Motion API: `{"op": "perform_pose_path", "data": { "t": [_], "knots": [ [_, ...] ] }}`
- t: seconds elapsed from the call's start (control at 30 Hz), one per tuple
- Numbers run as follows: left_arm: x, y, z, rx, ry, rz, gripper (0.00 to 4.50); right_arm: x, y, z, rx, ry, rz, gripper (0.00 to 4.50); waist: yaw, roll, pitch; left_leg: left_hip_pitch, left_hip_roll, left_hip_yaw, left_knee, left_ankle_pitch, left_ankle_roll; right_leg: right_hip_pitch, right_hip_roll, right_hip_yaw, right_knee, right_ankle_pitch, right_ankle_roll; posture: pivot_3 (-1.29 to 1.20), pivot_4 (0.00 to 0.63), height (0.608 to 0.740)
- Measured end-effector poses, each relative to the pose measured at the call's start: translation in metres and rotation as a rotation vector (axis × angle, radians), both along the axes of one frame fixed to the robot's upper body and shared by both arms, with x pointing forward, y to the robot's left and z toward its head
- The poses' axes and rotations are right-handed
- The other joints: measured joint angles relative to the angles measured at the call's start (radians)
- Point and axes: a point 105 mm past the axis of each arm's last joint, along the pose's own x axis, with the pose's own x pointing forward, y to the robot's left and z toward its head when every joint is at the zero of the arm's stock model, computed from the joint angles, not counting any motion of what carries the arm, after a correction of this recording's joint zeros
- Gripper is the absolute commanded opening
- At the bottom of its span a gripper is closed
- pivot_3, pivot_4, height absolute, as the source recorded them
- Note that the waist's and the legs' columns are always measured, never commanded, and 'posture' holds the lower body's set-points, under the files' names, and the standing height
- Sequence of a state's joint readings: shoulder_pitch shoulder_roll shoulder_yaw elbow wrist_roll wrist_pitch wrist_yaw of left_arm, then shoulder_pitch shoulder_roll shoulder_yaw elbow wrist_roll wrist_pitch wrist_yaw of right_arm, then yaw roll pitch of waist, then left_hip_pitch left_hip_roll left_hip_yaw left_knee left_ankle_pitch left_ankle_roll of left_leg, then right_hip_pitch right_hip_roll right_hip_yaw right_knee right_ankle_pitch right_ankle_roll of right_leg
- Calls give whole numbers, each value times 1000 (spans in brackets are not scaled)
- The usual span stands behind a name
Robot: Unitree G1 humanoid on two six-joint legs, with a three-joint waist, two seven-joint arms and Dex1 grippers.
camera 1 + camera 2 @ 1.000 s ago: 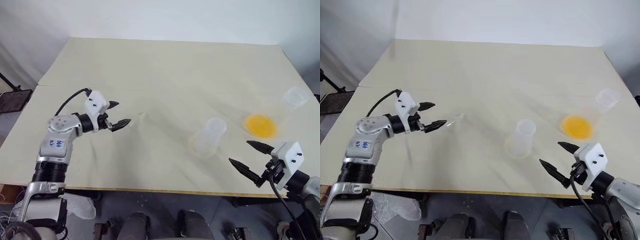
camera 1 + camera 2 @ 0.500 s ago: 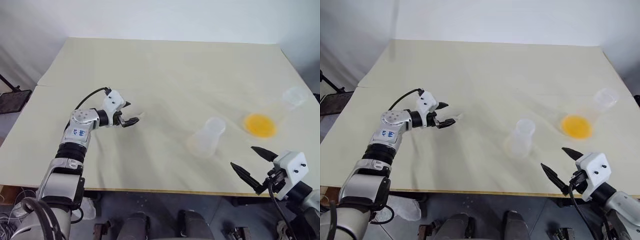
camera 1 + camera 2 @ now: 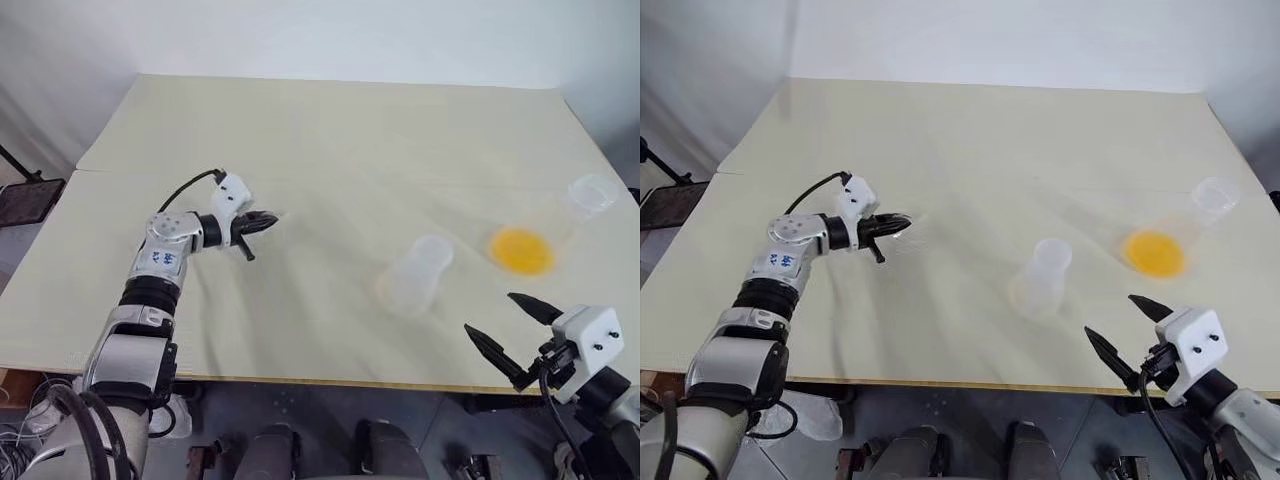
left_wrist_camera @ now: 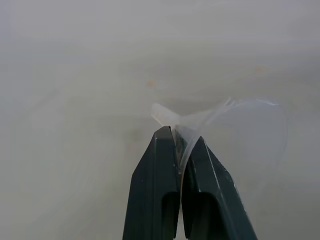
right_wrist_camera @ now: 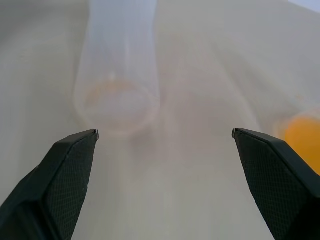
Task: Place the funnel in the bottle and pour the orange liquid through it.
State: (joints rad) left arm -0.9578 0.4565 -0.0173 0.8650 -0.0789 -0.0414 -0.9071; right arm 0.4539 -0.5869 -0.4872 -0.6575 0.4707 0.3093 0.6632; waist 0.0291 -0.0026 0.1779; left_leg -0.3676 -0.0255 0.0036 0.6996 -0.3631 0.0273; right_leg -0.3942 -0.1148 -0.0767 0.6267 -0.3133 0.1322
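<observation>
The tiny clear plastic funnel (image 4: 235, 130), a small cone with a thin stem, lies on the left part of the cream table (image 3: 330, 130), and my left gripper (image 4: 177, 142) has its two black fingers pressed together on the cone's thin edge, just where the stem leaves it; the cone flares out past my fingertips. The clear, faintly frosted flask-shaped bottle (image 3: 412, 275) stands well apart, toward the table's middle, its wide neck open and nothing in it; beyond it, nearer the right edge, the other clear flask (image 3: 555, 225) holds the translucent orange liquid (image 3: 521, 251) as a bright disc. My right gripper (image 3: 515, 330) hangs near the front edge with its fingers spread wide and nothing between them; it points toward the bottle.

I judge the step in hand to be the taking of the funnel, with placing and pouring not yet done. The next move calls for lifting the funnel without letting so slight a pinch slip, carrying it to the bottle, and turning the stem down into the neck.

By count: one funnel, one bottle, one flask of liquid, two grippers.
</observation>
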Motion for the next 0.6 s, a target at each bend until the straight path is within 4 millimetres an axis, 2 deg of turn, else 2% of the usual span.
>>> {"op": "perform_pose_path", "data": {
  "t": [0.13,0.33,0.47,0.6],
  "knots": [
    [-2,-26,24,-81,-37,-89,27,2,0,2,-1,-12,1,4500,-1,0,0,0,0,0,0,0,0,0,0,0,0,0,0,0,150,740],
    [-16,-77,51,-207,-23,-288,27,2,-1,3,-3,-18,-1,4500,-3,0,0,0,0,0,0,0,0,0,0,0,0,0,0,0,150,740],
    [-34,-113,69,-251,16,-471,27,1,-5,6,-13,-29,-15,4500,-2,0,0,0,-1,1,0,0,1,0,0,1,0,0,0,0,150,740],
    [-54,-139,84,-292,114,-654,27,2,-6,11,-27,-48,-6,4500,-2,0,0,0,-1,1,0,0,1,0,0,1,0,0,0,0,150,740]
  ]
}}
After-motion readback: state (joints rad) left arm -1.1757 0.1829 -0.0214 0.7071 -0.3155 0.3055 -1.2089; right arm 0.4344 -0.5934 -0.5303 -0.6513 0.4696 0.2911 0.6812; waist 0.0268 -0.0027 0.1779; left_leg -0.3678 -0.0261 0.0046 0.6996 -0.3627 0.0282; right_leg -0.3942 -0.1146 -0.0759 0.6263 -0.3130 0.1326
